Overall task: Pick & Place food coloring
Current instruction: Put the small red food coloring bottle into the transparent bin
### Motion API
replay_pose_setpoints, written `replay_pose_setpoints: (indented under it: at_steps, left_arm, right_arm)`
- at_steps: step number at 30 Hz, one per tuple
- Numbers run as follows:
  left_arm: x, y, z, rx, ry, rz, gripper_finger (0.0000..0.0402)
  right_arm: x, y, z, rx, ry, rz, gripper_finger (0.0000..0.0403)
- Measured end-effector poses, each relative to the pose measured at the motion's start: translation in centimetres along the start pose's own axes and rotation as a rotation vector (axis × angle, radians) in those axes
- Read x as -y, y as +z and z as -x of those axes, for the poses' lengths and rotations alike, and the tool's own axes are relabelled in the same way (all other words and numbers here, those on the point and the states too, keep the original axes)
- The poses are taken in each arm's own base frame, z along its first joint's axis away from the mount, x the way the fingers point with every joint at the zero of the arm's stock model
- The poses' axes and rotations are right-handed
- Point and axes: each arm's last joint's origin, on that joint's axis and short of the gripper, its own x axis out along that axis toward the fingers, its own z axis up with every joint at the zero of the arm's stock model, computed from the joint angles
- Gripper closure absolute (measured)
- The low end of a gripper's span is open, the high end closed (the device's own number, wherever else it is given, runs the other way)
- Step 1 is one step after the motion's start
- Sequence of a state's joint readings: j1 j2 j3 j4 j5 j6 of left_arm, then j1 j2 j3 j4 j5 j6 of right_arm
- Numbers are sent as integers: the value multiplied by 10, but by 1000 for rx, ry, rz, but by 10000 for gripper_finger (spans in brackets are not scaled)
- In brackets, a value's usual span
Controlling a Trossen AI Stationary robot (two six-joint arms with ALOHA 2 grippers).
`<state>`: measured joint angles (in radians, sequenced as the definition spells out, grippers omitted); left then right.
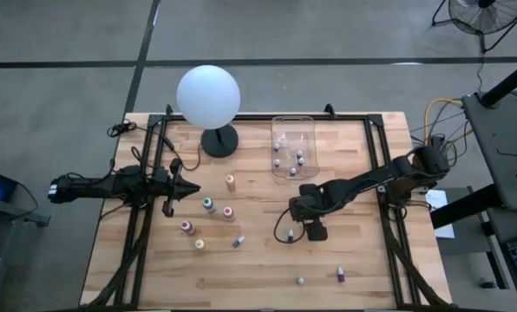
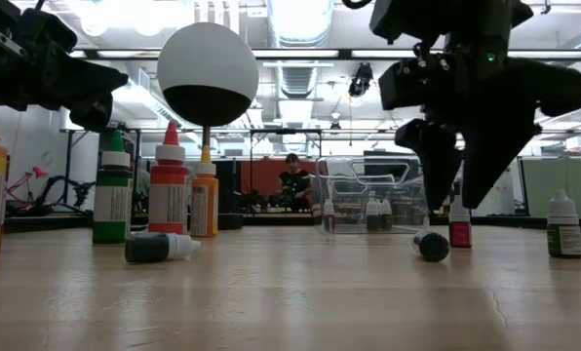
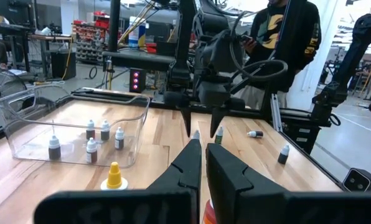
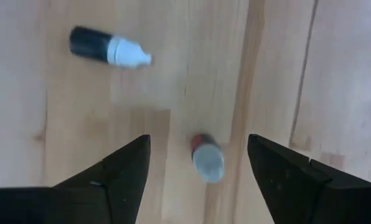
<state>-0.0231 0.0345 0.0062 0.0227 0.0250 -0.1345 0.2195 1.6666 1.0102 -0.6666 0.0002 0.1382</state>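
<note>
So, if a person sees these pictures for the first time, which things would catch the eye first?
Probably the white globe lamp at the table's far edge, beside the clear bin with a few small bottles inside. Next, the right gripper, open and pointing down over an upright red bottle, with a dark bottle lying nearby. The left gripper waits shut at the left, near the colourful bottles.

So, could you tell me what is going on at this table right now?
The robot is sorting food coloring bottles into the clear plastic bin, which already holds several. The right gripper hangs open above a small upright red-bodied bottle, not yet gripping it; another dark bottle lies on its side nearby. The left gripper waits shut near the white globe lamp, with larger colored bottles standing loose on the table.
</note>
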Motion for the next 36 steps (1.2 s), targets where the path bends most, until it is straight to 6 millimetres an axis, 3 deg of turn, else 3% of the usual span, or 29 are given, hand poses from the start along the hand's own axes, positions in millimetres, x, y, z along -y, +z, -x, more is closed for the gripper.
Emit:
replay_pose_setpoints:
  at_steps: [19, 36]
  left_arm:
    - [0, 0, 0, -2, 0, 0, 401]
    - [0, 0, 0, -2, 0, 0, 401]
  right_arm:
    - [3, -4, -8, -40, 0, -2, 189]
    - [4, -5, -8, -42, -9, -1, 298]
